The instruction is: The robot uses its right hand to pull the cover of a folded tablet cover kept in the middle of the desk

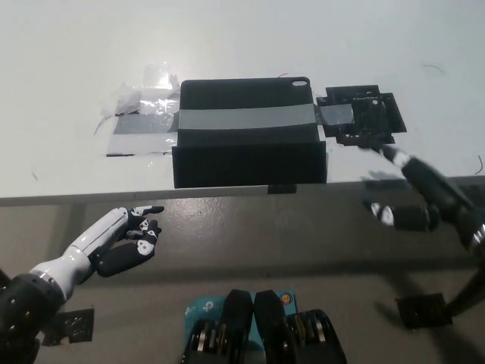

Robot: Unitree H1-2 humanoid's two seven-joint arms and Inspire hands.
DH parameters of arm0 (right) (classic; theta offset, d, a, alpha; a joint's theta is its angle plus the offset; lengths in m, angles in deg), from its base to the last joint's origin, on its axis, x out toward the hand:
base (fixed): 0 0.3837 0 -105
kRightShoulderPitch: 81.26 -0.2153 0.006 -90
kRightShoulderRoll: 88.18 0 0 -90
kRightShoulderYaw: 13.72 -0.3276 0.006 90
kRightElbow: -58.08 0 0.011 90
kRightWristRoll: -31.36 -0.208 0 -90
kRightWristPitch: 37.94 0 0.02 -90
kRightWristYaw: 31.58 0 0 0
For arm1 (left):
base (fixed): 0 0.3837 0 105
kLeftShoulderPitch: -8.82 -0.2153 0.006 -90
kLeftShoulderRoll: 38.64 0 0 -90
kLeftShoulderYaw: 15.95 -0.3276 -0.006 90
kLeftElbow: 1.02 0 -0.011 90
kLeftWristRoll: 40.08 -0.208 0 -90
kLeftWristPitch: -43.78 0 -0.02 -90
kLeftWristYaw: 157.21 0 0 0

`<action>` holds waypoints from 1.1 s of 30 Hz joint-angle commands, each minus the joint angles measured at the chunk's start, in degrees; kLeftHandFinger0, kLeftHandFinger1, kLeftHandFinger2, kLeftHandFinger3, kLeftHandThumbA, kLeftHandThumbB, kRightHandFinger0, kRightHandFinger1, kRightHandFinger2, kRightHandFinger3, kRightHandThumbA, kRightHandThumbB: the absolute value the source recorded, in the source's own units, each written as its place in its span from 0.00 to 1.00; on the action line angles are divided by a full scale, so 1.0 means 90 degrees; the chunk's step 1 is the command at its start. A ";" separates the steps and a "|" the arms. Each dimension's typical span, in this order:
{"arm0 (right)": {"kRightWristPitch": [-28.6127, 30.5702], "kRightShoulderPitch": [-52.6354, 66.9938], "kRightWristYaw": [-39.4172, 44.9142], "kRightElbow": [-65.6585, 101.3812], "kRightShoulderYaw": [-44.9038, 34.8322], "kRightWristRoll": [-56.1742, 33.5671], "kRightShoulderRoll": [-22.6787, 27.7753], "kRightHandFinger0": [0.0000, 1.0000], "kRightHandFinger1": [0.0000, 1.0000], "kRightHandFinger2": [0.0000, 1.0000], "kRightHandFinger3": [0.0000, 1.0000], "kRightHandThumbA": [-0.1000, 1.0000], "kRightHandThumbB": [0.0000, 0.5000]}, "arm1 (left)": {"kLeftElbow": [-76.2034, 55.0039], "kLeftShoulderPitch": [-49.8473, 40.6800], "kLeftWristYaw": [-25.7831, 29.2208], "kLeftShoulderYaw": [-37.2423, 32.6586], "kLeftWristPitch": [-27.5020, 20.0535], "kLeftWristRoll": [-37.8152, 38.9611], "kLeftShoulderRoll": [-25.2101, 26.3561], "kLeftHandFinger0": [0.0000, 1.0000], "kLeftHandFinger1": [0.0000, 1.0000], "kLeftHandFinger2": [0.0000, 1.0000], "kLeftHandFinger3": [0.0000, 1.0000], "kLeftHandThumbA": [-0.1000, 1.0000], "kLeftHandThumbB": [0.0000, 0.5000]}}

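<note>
Dark tablet cover lying flat in the middle of the white worktop, near its front edge, long side running left to right. Grey band across the cover from left to right, passing over its right edge onto a black tab just beside the cover. Front part of the cover darker, reaching close to the worktop edge. Clear tape and crinkled plastic stuck to the worktop at the cover's left side, touching it.

Right robot hand, black, coming in from the lower right, with one finger stretched up to the lower right corner of the black tab; contact at the tip too blurred to tell. Other fingers curled lower down, in front of the worktop edge; nothing visibly clamped, open or closed cannot tell.

Left robot hand, white with dark fingertips, resting at lower left below the worktop edge, fingers loosely apart, empty, well apart from the cover.
</note>
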 commanded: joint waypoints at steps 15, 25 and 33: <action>-0.0293 -0.2635 0.0511 -0.1463 0.1533 0.1693 -0.1069 1.00 1.00 1.00 1.00 0.76 1.00 | -0.0423 0.0052 -0.0238 0.0134 0.0118 -0.0166 0.0015 0.84 0.84 0.98 1.00 1.00 0.22; -0.0047 -0.3042 0.0346 -0.3043 0.1782 0.1957 -0.1492 1.00 1.00 1.00 1.00 0.67 1.00 | -0.0319 0.0079 -0.0362 0.0141 0.0118 -0.0192 -0.0023 0.85 0.84 0.97 1.00 1.00 0.25; -0.0130 -0.3546 0.0118 -0.4612 0.1883 0.2140 -0.1951 1.00 1.00 1.00 1.00 0.68 1.00 | -0.0347 0.0148 -0.0441 0.0162 0.0118 -0.0211 0.0005 0.85 0.85 0.98 1.00 1.00 0.26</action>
